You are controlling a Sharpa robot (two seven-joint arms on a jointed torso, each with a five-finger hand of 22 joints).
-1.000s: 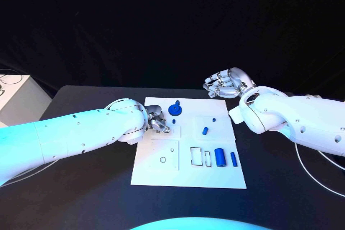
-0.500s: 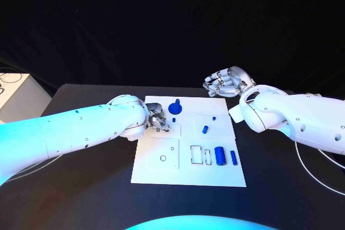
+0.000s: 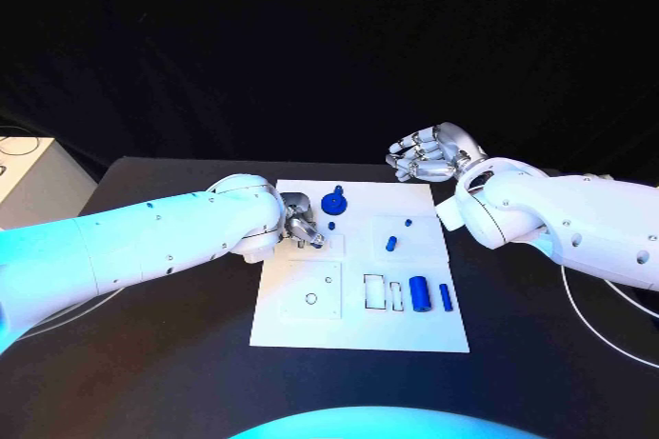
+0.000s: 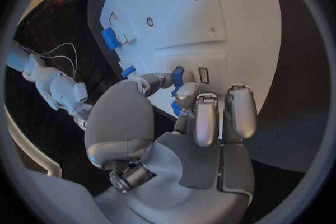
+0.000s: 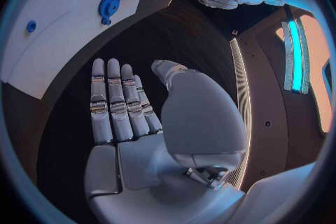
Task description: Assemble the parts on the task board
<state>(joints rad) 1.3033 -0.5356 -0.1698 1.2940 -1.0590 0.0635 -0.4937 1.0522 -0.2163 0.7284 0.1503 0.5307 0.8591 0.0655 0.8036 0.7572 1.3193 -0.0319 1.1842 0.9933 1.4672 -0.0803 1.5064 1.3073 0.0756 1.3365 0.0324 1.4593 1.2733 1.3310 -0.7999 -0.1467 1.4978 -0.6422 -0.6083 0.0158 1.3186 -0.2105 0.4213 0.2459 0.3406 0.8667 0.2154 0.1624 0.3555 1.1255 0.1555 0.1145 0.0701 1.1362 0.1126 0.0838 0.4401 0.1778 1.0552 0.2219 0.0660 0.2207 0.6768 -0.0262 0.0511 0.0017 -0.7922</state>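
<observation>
The task board (image 3: 360, 315) lies in the middle of the black table (image 3: 151, 363), and the left hand (image 3: 305, 231) is down over its left edge, fingers bent toward the surface. In the left wrist view a small blue peg (image 4: 177, 77) sits between the thumb and a fingertip — pinched, as far as that view lets me tell — just above the white plate. The right hand (image 3: 432, 155) hangs beyond the board's far right corner, off the plate, holding nothing; its fingers lie straight and side by side in the right wrist view. On the board a blue round knob (image 3: 334, 206) stands near the far edge, a short blue pin (image 3: 390, 243) lies mid-board, and a blue cylinder (image 3: 419, 294) rests beside a slimmer blue rod (image 3: 445, 297) near the right edge.
</observation>
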